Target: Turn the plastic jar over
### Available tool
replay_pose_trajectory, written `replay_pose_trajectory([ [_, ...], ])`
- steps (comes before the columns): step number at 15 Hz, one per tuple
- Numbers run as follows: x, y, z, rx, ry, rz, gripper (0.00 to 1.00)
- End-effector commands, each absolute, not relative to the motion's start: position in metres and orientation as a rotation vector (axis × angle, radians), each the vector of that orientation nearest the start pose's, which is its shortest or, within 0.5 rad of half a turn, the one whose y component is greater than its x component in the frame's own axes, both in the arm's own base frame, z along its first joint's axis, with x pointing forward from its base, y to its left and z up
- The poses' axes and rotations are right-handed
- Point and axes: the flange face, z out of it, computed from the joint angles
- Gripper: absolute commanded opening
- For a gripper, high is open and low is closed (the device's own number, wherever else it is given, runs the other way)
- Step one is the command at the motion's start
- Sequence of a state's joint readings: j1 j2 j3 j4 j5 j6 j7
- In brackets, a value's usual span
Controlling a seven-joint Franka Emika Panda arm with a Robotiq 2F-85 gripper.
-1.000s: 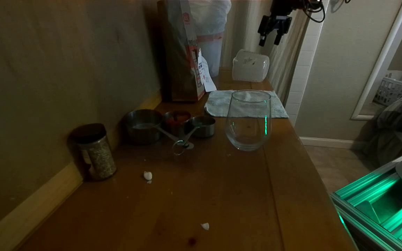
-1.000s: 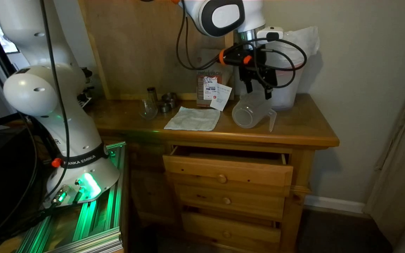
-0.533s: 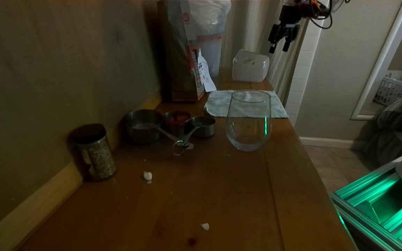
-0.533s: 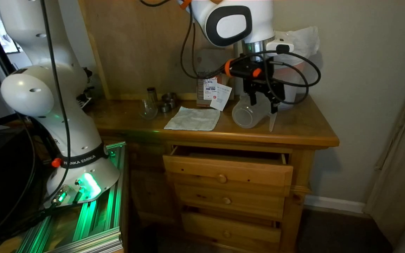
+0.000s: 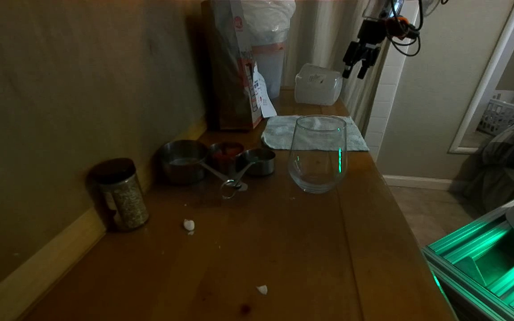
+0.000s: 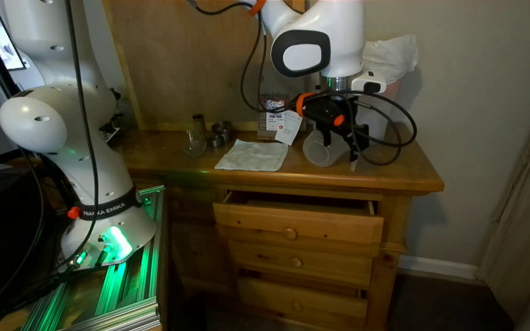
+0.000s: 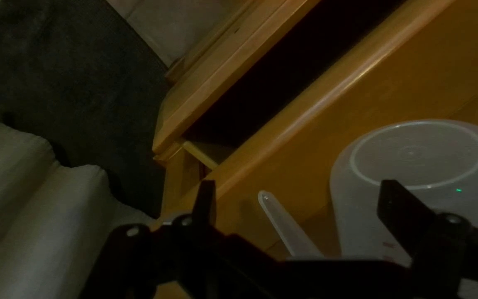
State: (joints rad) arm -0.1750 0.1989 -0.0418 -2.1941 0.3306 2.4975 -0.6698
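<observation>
Two dark fingers (image 7: pixel 205 199) on the pincer (image 5: pixel 354 75), set wide apart and angled downward. In the wrist view, one finger across part of the jar (image 7: pixel 413 153), with the jar's handle (image 7: pixel 290 228) between both along the line of sight; whether touching, impossible to tell. Jar at the far end of the bench (image 5: pixel 283 249) in an exterior view, tipped on its side, round base toward the front edge. Near the jar, a paper bag (image 5: pixel 234 98) with a white slip (image 5: pixel 260 91) hanging off. Next along the bench, a cloth (image 6: pixel 253 156) lying flat, then a glass (image 5: pixel 317 165), upright, near three metal cups (image 5: pixel 183 169). Farther along, a bottle (image 5: pixel 127 205) with a black cap. Below the bench top, a drawer (image 6: pixel 256 223) standing partly open.
</observation>
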Motion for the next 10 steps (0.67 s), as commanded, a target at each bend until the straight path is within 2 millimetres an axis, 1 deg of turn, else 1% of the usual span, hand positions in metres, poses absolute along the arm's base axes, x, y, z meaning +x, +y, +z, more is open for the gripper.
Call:
replay_pose_trajectory([
  [1,0.556,-0.123,0.299,-2.893,-0.302,-0.296,1.00],
  [5,0.557,-0.114,0.294,-2.807,-0.293,-0.277,1.00],
  [8,0.557,-0.104,0.291,-2.749,-0.286,-0.217,1.00],
  [10,0.559,-0.103,0.289,-2.752,-0.299,-0.207,1.00],
])
